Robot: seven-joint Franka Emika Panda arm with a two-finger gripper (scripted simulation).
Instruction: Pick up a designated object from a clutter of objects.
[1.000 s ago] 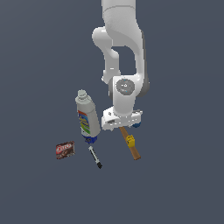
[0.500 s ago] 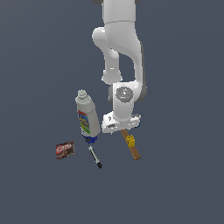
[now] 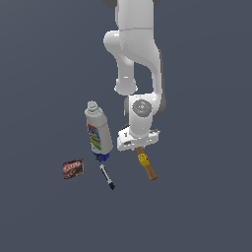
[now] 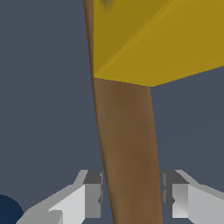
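Note:
The hammer lies on the floor, and its brown wooden handle point(image 3: 148, 170) sticks out from under my gripper point(image 3: 139, 145); the head is hidden by the hand. In the wrist view the handle point(image 4: 127, 144) runs between my two fingers point(image 4: 92, 194), with a thin gap on each side, so the gripper point(image 4: 131, 194) is open and straddles it. A small yellow block point(image 3: 142, 158) rests against the handle just beyond the fingers and covers much of the top of the wrist view point(image 4: 157, 39).
A white labelled bottle point(image 3: 98, 131) lies to the exterior view's left of the gripper, with a small blue cap point(image 3: 102, 157) at its base. A black-and-white marker point(image 3: 107, 177) and a small red-brown box point(image 3: 73, 168) lie further left.
The hand has come down onto the hammer's handle. Apart from a slight shift of the yellow block and the handle, the cluttered objects have not moved.

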